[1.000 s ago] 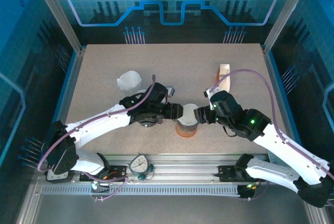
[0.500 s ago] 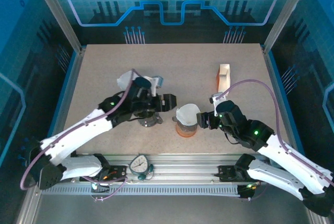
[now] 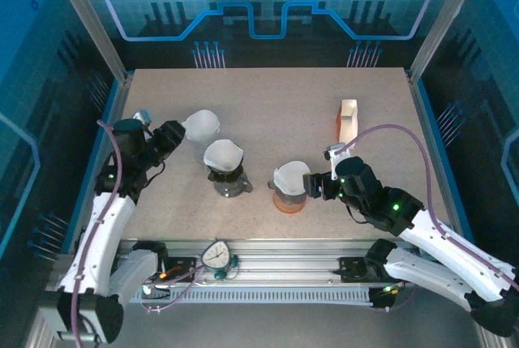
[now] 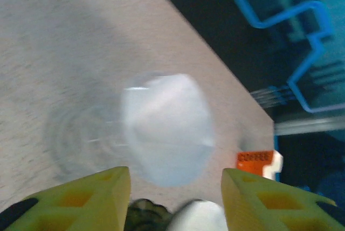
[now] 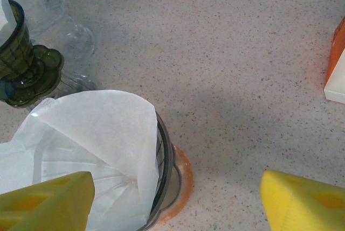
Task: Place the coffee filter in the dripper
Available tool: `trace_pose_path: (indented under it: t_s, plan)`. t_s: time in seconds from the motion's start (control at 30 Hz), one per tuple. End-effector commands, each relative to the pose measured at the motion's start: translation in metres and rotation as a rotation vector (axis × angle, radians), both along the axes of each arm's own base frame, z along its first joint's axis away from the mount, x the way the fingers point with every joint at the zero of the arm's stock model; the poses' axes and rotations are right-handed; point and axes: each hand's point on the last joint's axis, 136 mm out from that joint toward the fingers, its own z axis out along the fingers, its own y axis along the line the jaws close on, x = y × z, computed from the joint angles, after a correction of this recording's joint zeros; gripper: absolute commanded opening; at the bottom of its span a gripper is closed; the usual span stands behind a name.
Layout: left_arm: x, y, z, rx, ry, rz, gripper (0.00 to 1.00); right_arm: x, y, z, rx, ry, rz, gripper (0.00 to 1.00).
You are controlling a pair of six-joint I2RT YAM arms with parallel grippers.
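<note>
– Reading the top view first. The left gripper (image 3: 172,135) sits at the left side of the table (image 3: 268,92), just beside a clear glass dripper (image 3: 195,131) with a white filter (image 3: 203,123) in it. Fingers spread or shut?
– Cannot tell from above. Mid-table, a dark green dripper (image 3: 229,182) carries a second filter (image 3: 223,154). Right of it the orange-based dripper (image 3: 289,199) holds the coffee filter (image 3: 289,176), one edge standing above the rim. The right gripper (image 3: 312,186) is at that dripper's right side. An orange box (image 3: 347,119) stands well apart, back right.
– Left wrist view, blurred. Both yellow fingers (image 4: 81,198) stand apart, nothing between them. White filter (image 4: 167,128) in the clear glass dripper lies ahead; orange box (image 4: 257,161) beyond, to the right.
– Right wrist view. Yellow fingers (image 5: 43,201) spread wide, gripping nothing. Coffee filter (image 5: 102,145) sits in the orange-based dripper (image 5: 182,185), close by the finger at the picture's left; whether they touch, cannot tell. Dark green dripper (image 5: 19,64) just behind, upper left
</note>
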Motion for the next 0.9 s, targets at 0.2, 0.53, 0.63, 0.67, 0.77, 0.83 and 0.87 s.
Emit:
trace_pose_path:
  t_s: [0.2, 0.53, 0.63, 0.67, 0.77, 0.83, 0.87]
  plan:
    - [0.022, 0.022, -0.093, -0.188, 0.152, 0.140, 0.23, 0.000, 0.005, 0.011, 0.034, -0.045, 0.022, 0.81]
    - [0.058, 0.024, -0.164, -0.294, 0.244, 0.204, 0.00, 0.000, 0.003, 0.016, 0.027, -0.057, 0.024, 0.81]
    - [0.066, 0.019, -0.176, -0.318, 0.248, 0.195, 0.00, 0.000, 0.001, 0.018, 0.019, -0.061, 0.023, 0.81]
    - [0.067, 0.018, -0.179, -0.325, 0.247, 0.190, 0.00, 0.000, 0.001, 0.018, 0.016, -0.062, 0.021, 0.81]
    - [0.071, 0.011, -0.184, -0.341, 0.239, 0.171, 0.00, 0.000, -0.001, 0.019, 0.009, -0.067, 0.019, 0.82]
    - [0.072, 0.004, -0.189, -0.340, 0.251, 0.152, 0.00, 0.001, -0.002, 0.019, 0.002, -0.068, 0.014, 0.82]
    - [0.073, 0.001, -0.190, -0.343, 0.254, 0.146, 0.00, 0.001, -0.002, 0.019, 0.001, -0.069, 0.012, 0.82]
